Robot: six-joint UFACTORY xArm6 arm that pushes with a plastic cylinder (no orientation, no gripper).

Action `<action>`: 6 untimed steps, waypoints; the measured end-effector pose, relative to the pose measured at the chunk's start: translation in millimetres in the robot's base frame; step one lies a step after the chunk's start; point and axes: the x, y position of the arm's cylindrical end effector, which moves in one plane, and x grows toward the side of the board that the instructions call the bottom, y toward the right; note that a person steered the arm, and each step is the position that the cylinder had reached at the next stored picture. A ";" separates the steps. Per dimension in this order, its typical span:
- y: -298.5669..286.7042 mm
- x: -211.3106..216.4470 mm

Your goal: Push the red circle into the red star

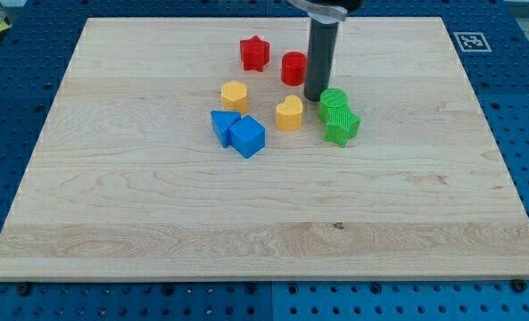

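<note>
Tip (pixel 315 98) just right of red circle (pixel 293 68), red star (pixel 254 53) left

On the tabletop (pixel 157 223), the red star (pixel 255 53) lies farthest, with the red circle (pixel 293 68) just to its right. My tip (pixel 316 96) stands right of and nearer than the circle, beside the green circle (pixel 333 103). The yellow heart (pixel 289 113) sits left of my tip.

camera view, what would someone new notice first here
The dark rod comes down from the view's top, my tip resting just right of the red circle, with the red star further left. Around them, yellow, blue and green blocks cluster tightly on the pale wooden board.
</note>
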 end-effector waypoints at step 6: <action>-32.3 -38.9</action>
